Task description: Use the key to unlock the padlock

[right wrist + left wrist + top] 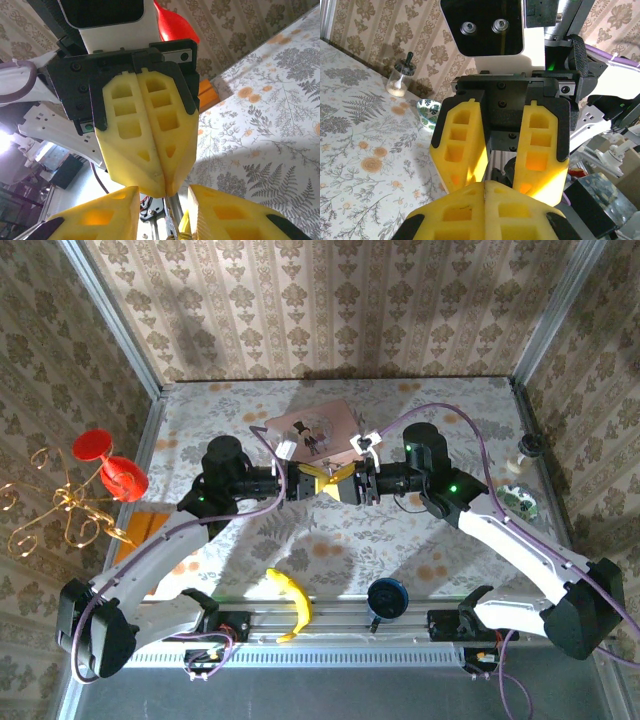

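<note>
Above the middle of the table my two grippers meet tip to tip. My left gripper [318, 483] is shut, its yellow fingers [145, 125] pressed flat together. A thin metal strip [168, 215], seemingly the key, sticks out of the seam at their tips. My right gripper [334, 486] stands open, its fingers [462, 145] spread either side of the left tips. Below the strip, at the bottom edge of the right wrist view, a small brass-yellow piece [181, 234] shows between the right fingers. It may be the padlock, but too little of it is visible to be sure.
A pink picture-lidded box [320, 428] lies just behind the grippers. A banana [290, 602] and a dark blue round object [386, 598] sit by the front rail. A red goblet [115, 468] and gold wire stand [55, 510] are left; a small bottle [527, 448] and dish [520, 502] right.
</note>
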{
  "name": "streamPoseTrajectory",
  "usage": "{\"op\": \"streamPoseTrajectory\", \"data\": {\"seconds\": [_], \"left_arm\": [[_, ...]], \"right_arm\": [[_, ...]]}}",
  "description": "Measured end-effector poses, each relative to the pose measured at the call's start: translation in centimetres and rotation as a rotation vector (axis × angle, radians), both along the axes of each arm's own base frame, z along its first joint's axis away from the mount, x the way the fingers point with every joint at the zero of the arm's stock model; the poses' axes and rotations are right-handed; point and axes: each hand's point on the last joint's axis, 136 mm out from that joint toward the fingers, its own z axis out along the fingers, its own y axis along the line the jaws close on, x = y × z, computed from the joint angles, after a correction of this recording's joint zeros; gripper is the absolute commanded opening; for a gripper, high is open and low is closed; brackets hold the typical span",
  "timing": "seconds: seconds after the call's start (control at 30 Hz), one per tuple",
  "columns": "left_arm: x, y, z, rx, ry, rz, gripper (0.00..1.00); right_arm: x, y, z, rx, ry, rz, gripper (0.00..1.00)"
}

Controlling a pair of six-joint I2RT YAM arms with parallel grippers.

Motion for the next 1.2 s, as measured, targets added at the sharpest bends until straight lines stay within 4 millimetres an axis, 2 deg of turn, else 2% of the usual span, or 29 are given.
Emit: {"op": "streamPoseTrajectory", "data": {"seconds": [0.97,1.2], "left_arm": [[0.31,0.13,0.14,-0.003,-0.005,0.018,0.00],[0.36,0.15,0.15,-0.003,-0.004,0.020,0.00]], "right_arm": [[0.08,-0.34,0.04,-0.010,-0.006,-0.025,0.28],[-0.01,-0.41,-0.33,-0.022,0.007,-0.025,0.24]]}}
